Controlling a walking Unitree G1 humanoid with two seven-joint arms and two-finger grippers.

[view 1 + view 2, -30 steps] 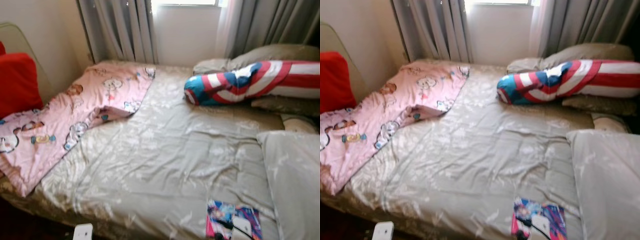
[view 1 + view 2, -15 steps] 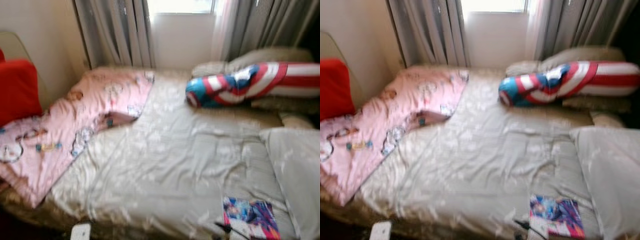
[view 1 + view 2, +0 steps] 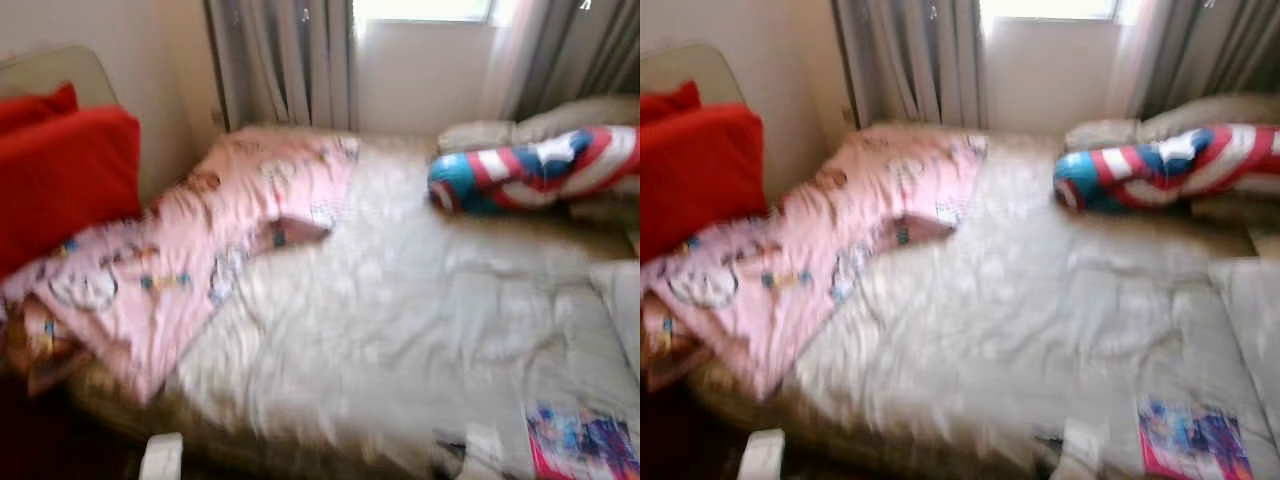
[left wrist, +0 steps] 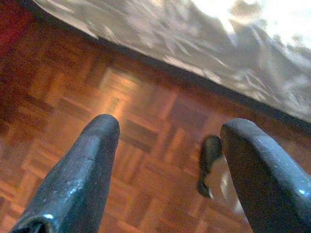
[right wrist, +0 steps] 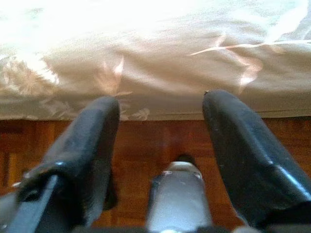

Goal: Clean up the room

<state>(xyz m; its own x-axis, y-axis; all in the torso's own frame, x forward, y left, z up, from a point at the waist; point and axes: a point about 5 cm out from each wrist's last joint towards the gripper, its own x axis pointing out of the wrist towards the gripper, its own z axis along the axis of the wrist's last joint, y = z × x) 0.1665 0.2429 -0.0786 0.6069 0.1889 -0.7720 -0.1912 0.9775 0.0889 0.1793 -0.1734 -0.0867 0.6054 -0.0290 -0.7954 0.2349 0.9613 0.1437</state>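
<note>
The bed (image 3: 400,330) is the landmark here, and the head views are blurred, so the robot seems to be on the move, surveying what to tidy; nothing is yet picked up. At the bed's left end stands a red cushion (image 3: 65,175), and just beside it the pink cartoon-print blanket (image 3: 200,250) lies rumpled across that side, one corner hanging over the near edge. The middle of the bed is bare, creased grey cover. Toward the far right of the bed lies a bolster pillow in red, white and blue (image 3: 535,175) against beige pillows. On the bed's near right corner lies a colourful magazine or book (image 3: 585,445); blur hides which.

The left tool (image 4: 167,170) hangs over the parquet floor (image 4: 73,107) beside the bed's edge, fingers wide apart and empty. The right tool (image 5: 160,145) likewise hangs spread and empty, pointing at the bed's side.

The next move probably calls for stopping, then reaching for the blanket or the magazine. No containers are to be seen.
</note>
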